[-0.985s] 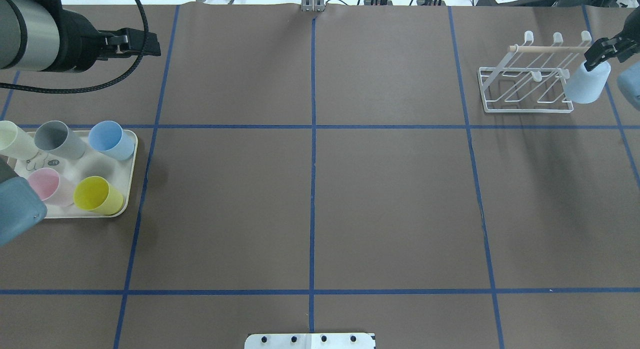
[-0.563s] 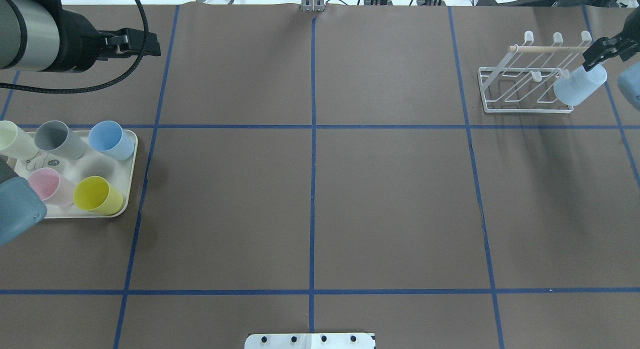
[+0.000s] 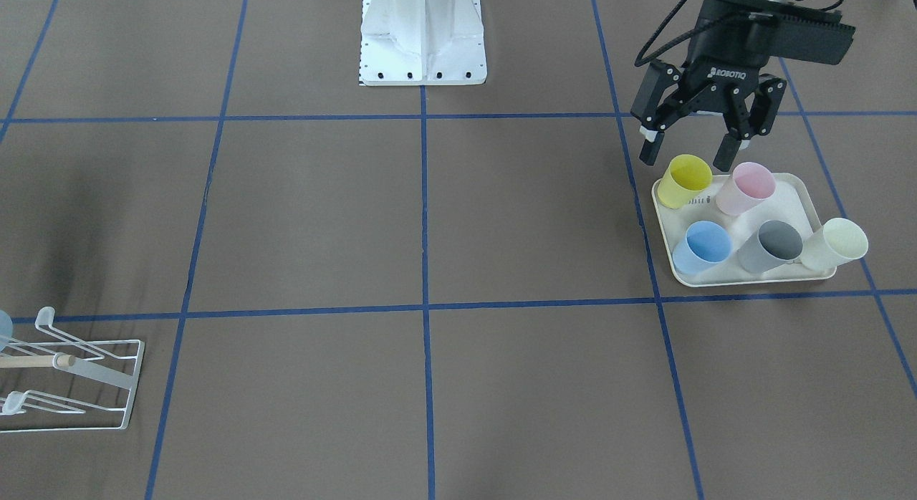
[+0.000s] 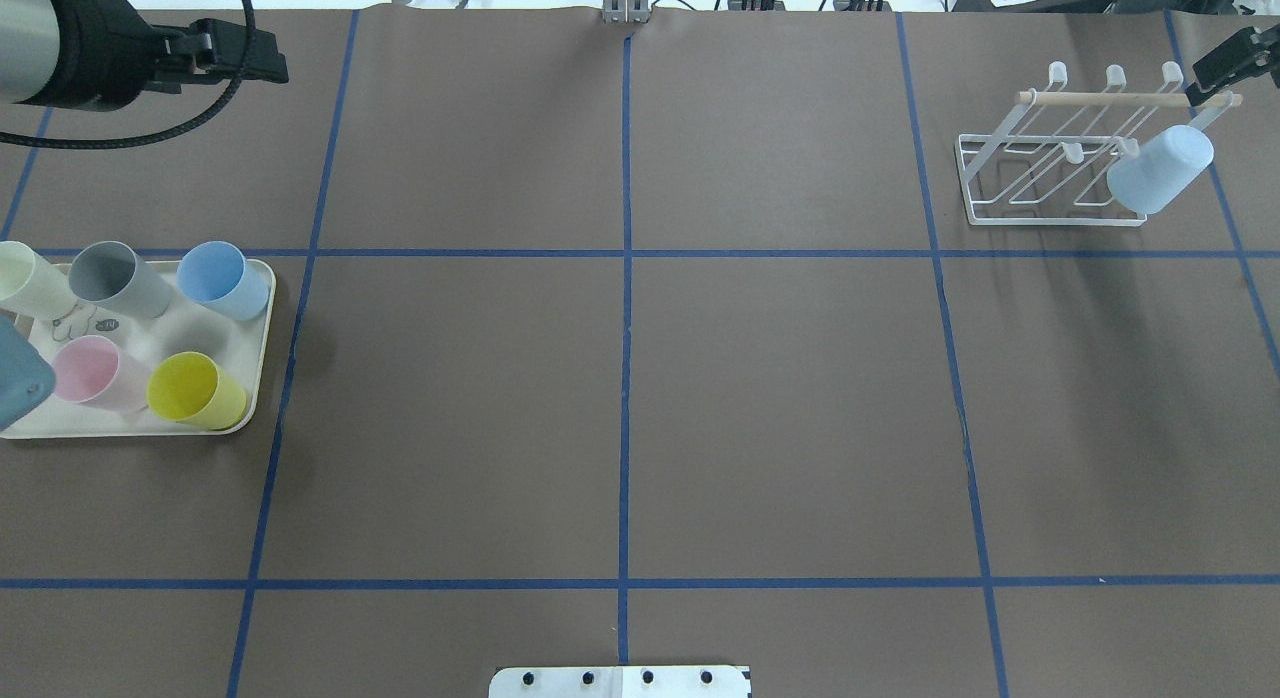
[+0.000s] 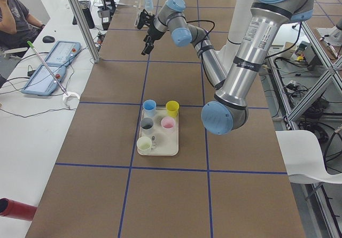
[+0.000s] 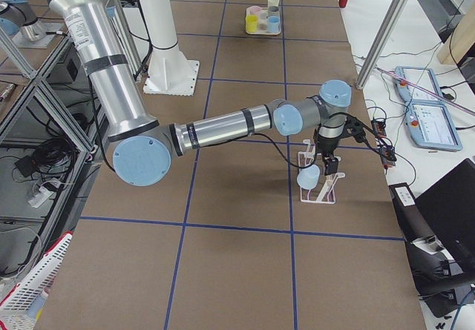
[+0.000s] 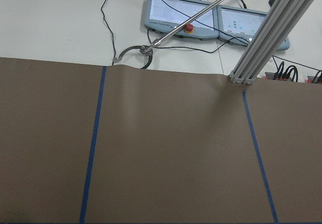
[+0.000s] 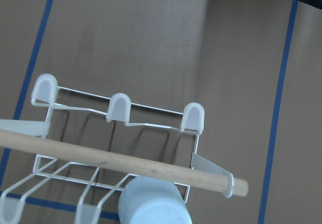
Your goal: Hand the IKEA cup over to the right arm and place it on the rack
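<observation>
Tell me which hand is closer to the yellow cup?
Left. The left hand hangs in the air near the yellow cup; the right hand is far away, by the rack.

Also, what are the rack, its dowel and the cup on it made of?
Rack: thin white wire, likely coated metal, with an even matte white finish.
Peg caps: rounded and slightly translucent, probably plastic.
Dowel: pale wood, bare-looking, tan with soft streaks.
Cup: pale blue, smooth and opaque, looks like matte plastic.
</observation>
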Controlling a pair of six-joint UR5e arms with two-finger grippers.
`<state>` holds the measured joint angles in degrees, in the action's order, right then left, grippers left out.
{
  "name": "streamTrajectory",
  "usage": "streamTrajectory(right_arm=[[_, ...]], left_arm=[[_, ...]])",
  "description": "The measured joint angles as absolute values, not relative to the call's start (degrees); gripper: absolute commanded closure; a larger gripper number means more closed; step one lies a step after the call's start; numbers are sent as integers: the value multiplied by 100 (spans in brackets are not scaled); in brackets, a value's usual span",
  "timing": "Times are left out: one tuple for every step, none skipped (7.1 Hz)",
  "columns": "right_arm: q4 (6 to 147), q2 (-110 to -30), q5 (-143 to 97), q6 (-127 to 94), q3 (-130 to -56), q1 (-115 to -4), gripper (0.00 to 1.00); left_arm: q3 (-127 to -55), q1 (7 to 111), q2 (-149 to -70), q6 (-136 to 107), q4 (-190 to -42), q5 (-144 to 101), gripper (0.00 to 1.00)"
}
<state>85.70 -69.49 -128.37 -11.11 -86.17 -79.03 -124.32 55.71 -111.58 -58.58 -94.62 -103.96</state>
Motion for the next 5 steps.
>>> streamTrajectory(right_arm=[[8613, -6946, -12972, -1153, -8751, -7959, 1], [8695, -6944, -13089, -1178, -8866, -8000, 1], [8847, -6944, -13186, -1193, -9013, -8034, 1], [9085, -6932, -13250, -1240, -9238, -8051, 1], [9337, -6894, -13279, -1360, -9485, -8055, 1]], left_arm=[[-12416, 5741, -11055, -5570, -9442, -10486, 0], [-12396, 5886, -10916, -5186, -9412, -10520, 0], [-12379, 6024, -10677, -4687, -9380, -10534, 0], [-12358, 6180, -10347, -4082, -9365, -10544, 0], [-12269, 6378, -10023, -3488, -9354, -10700, 0]])
